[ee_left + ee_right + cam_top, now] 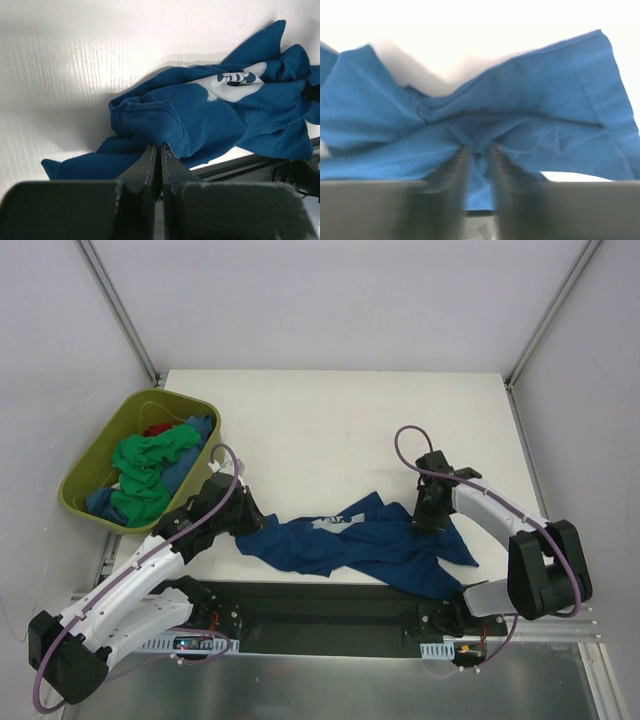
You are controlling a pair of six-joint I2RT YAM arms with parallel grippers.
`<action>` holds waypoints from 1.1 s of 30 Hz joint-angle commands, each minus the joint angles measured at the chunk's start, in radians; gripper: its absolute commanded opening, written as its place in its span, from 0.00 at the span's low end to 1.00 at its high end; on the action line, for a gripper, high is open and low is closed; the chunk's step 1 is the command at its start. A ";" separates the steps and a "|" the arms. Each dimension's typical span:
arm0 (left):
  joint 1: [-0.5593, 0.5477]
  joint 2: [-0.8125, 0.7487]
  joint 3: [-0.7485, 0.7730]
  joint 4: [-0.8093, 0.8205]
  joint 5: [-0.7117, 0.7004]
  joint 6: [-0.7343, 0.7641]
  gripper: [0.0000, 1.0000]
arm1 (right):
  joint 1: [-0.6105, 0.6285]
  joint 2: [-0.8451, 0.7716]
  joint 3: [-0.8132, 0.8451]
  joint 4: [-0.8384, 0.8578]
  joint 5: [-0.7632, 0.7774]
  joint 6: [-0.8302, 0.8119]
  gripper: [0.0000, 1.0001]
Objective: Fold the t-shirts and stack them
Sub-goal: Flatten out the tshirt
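A dark navy t-shirt with a pale Mickey print lies crumpled across the table's near edge. My left gripper is shut on its left end; in the left wrist view the fingertips pinch a fold of the navy cloth. My right gripper is closing on the shirt's right part; in the right wrist view the blue cloth bunches between my fingers. More t-shirts, green, blue and red, are heaped in the tub.
An olive-green plastic tub stands at the table's left edge, behind my left arm. The white table stretches behind the shirt. A black rail runs along the near edge under the shirt's hanging part.
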State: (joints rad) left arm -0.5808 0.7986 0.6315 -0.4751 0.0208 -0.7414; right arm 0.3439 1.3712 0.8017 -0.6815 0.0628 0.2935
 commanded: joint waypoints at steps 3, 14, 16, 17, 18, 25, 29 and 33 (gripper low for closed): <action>0.006 0.033 0.065 0.018 -0.047 0.027 0.00 | -0.002 0.020 0.070 0.056 0.003 0.012 0.01; 0.225 0.439 0.801 0.020 0.037 0.258 0.00 | -0.095 0.129 0.891 -0.139 0.034 -0.221 0.01; 0.294 0.536 1.042 0.015 0.119 0.296 0.00 | -0.109 0.215 1.224 -0.219 0.013 -0.267 0.01; 0.309 0.560 1.110 0.010 0.134 0.306 0.00 | -0.112 0.259 1.319 -0.243 -0.003 -0.280 0.01; 0.317 0.589 1.173 0.003 0.146 0.325 0.00 | -0.117 0.272 1.414 -0.263 -0.024 -0.286 0.01; 0.318 0.501 1.215 0.001 0.140 0.361 0.00 | -0.160 0.079 1.220 -0.086 -0.095 -0.320 0.01; 0.318 0.308 0.925 0.003 0.122 0.298 0.00 | -0.177 -0.071 0.935 -0.084 -0.092 -0.327 0.01; 0.315 0.127 0.541 0.004 0.214 0.142 0.00 | -0.213 -0.184 0.629 -0.119 -0.006 -0.318 0.04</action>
State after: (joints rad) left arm -0.2611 1.0378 1.4502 -0.4274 0.1463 -0.4568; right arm 0.1680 1.2564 1.6634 -0.7582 -0.0124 -0.0090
